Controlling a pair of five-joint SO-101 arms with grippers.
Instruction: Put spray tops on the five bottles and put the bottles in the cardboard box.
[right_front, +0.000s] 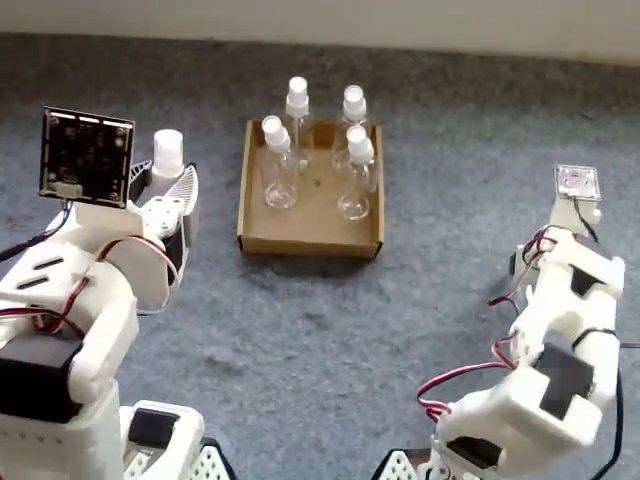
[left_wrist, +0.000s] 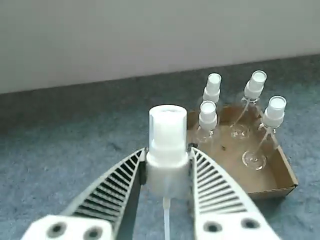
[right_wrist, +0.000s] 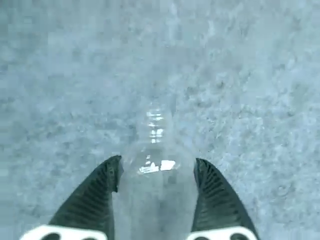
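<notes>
Left of the box (right_front: 310, 244), my left gripper (left_wrist: 167, 156) pinches an upright spray top (left_wrist: 167, 131). Right gripper (right_wrist: 158, 163) clamps an uncapped bottle (right_wrist: 156, 192). Four capped bottles (right_front: 280, 168) stand in the box.

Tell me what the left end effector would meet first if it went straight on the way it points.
Probably the bare carpet beside the cardboard box. The left end effector, shut on a spray top, points past the box's side, though depth is unclear.
</notes>
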